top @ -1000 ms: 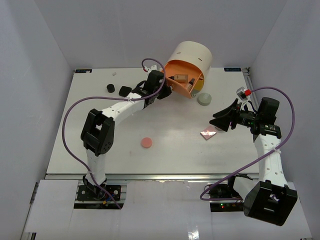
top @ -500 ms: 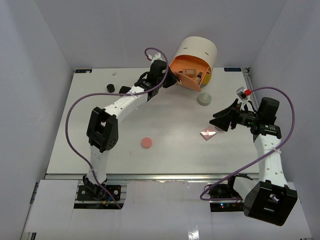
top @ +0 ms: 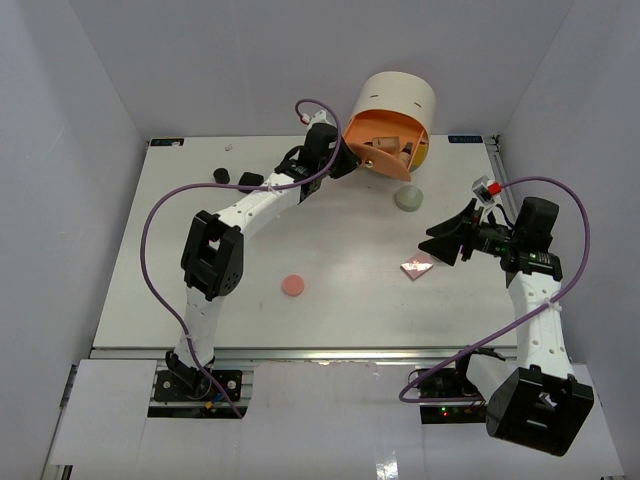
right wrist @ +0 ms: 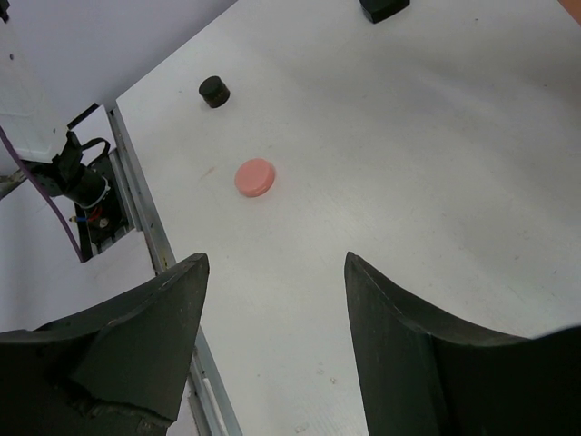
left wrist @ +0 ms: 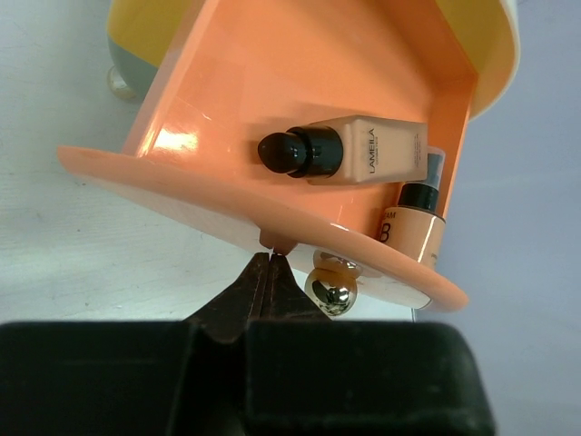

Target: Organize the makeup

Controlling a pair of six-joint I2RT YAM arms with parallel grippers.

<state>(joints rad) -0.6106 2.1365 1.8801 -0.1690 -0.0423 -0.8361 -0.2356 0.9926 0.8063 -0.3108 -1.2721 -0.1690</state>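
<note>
My left gripper is shut, its tips touching the front rim of the open orange drawer beside a shiny knob. Two black-capped brown bottles lie in the drawer. A grey-green compact sits in front of the drawer's right end. A pink square palette lies just left of my open, empty right gripper. A pink round compact sits mid-table. Two black jars stand at the back left.
The big cream cylindrical box stands at the table's back edge, with a yellow drawer beneath the orange one. White walls close in the table on three sides. A metal rail runs along the near edge.
My left gripper has moved up and to the right, swinging the orange drawer back toward the cream box. The right arm has barely moved.
</note>
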